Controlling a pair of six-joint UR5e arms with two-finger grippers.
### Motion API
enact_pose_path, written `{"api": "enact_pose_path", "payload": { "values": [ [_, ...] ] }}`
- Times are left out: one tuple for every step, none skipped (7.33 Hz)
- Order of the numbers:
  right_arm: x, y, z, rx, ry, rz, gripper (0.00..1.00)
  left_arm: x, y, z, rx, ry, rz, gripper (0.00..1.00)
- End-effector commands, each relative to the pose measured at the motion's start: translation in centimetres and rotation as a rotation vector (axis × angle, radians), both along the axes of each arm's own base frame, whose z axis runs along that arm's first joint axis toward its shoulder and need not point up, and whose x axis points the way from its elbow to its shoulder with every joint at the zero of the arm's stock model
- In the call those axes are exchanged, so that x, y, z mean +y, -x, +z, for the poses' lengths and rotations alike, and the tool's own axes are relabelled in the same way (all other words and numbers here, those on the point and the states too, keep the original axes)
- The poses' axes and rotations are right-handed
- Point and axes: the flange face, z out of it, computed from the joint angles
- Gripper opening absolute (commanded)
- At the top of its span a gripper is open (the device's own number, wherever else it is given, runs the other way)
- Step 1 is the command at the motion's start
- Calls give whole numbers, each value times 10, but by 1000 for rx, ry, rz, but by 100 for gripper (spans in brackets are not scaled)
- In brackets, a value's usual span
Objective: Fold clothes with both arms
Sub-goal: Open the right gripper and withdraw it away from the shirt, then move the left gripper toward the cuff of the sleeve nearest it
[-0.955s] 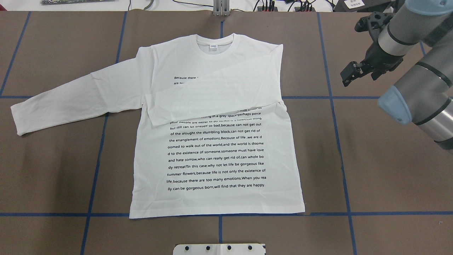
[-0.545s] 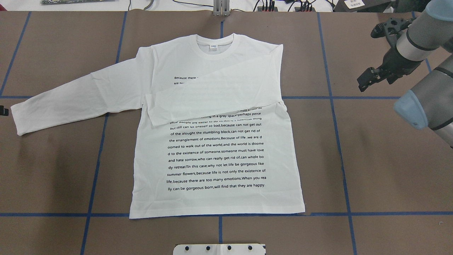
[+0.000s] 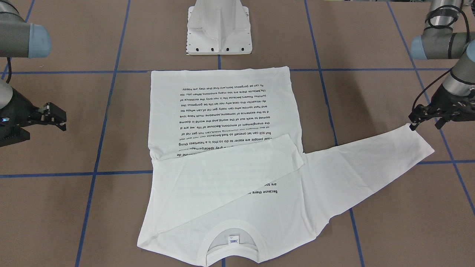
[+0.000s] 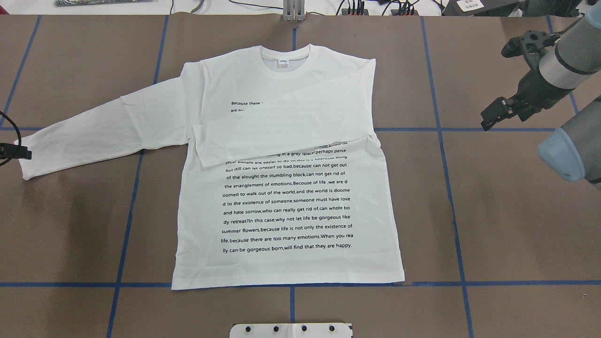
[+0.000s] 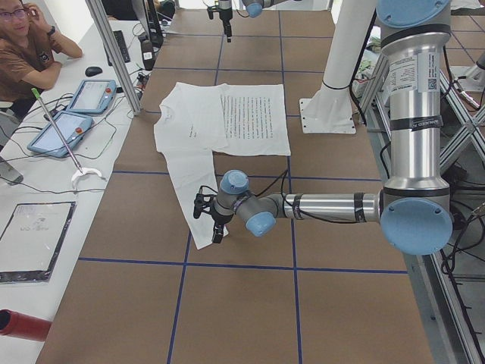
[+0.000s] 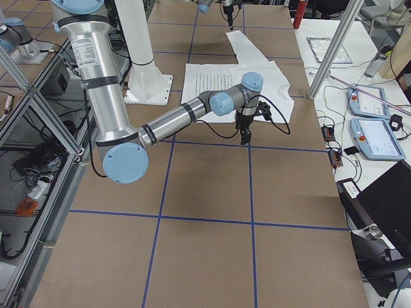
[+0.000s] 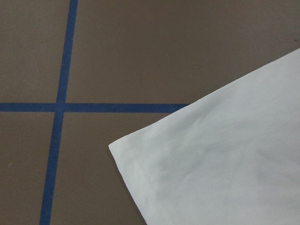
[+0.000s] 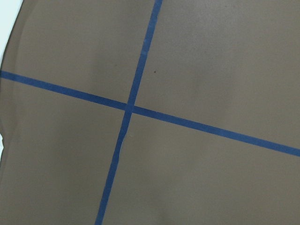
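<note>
Your shirt (image 4: 281, 197) is lying flat, print side up, in the middle of the counter (image 4: 516, 225), collar on the far side from the robot. One sleeve is already folded across the chest, and the other sleeve (image 4: 108, 126) sticks straight out toward the robot's left. The left pincer (image 3: 426, 125) sits right at that sleeve's cuff (image 7: 187, 178) with its jaws apart. Can't tell if it's actually touching the cloth. The right pincer (image 3: 63, 119) is spread too, holding nothing, well apart from the shirt over bare counter.
</note>
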Motion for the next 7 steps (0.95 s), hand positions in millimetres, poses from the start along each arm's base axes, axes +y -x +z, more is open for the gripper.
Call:
{"api": "enact_pose_path", "payload": {
  "values": [
    [2, -1, 1, 1, 3, 5, 100, -24, -14, 15, -7, 34, -21, 98],
    [2, -2, 0, 3, 1, 7, 100, -25, -15, 22, -12, 42, -21, 98],
    [3, -2, -3, -1, -2, 8, 100, -24, -15, 23, -13, 43, -20, 98],
    [3, -2, -5, -3, -5, 9, 100, -24, -14, 24, -12, 51, -26, 93],
    [5, -3, -11, -10, -4, 21, 100, -23, -15, 26, -8, 71, -42, 86],
    [7, -3, -17, -17, 6, 39, 100, -22, -13, 31, -10, 82, -50, 82],
    [6, -2, -17, -14, 4, 40, 100, -21, -13, 34, -11, 88, -50, 82]
  ]
}}
